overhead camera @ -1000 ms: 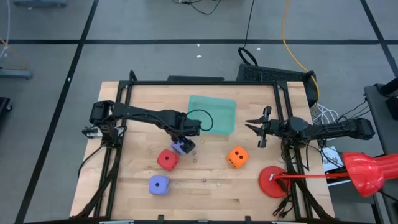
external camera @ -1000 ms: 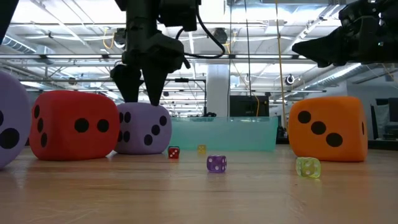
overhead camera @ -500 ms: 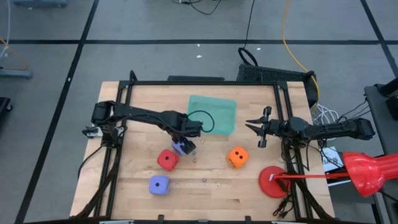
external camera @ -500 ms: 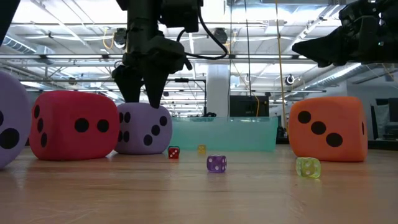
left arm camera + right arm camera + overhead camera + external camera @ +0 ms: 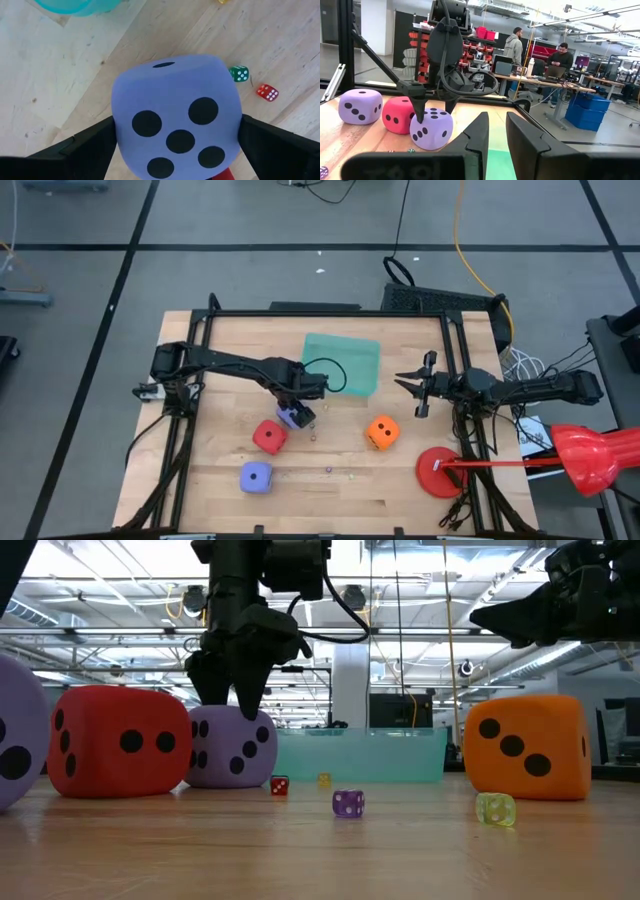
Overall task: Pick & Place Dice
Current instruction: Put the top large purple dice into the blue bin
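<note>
A: Wooden tabletop, workshop room behind it. Entry one, the left pincer: what is it doing?

B: It is standing over the purple-blue die near the tabletop's middle, fingers spread wide and straddling it, one on each side. It is not gripping yet, as far as the left wrist view shows.

A: Risks?

B: The die is looking soft, so I am judging that an off-centre close could be squeezing it out sideways. The red die is sitting just beside it, and a finger could be nudging that. Tiny hard dice are lying nearby and could be getting knocked.

A: Count, working outward?

B: Large dice: four. Two purple-blue, the second nearer the front edge; one red; one orange. One teal bin behind them. One red disc at the right edge. Small dice: at least five are showing.

A: Right pincer?

B: Waiting at the right side, well apart from the orange die, fingers narrowly parted, holding nothing.
</note>
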Action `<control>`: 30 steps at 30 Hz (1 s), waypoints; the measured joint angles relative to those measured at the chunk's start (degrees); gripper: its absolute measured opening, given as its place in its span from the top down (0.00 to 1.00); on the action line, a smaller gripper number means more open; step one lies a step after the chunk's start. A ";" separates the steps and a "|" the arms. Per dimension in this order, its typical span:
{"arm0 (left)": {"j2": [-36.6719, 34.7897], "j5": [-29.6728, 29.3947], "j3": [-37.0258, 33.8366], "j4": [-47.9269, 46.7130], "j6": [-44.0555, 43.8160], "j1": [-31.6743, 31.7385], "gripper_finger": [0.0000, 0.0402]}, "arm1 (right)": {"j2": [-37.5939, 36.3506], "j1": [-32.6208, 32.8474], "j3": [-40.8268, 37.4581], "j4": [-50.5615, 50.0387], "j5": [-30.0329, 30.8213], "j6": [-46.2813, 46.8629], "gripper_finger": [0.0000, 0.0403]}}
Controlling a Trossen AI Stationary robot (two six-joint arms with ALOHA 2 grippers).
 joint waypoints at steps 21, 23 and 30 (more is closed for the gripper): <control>2.25 -1.48 -1.24 3.43 1.01 -0.35 0.02 | -0.02 0.00 0.00 0.02 0.00 0.02 0.85; 2.25 -2.05 -1.55 4.11 0.96 -0.34 0.02 | 0.00 0.00 0.00 -0.03 0.00 0.02 0.85; 2.48 -1.98 -1.64 4.33 1.77 -0.62 0.02 | 0.00 0.00 0.00 0.00 0.00 0.02 0.85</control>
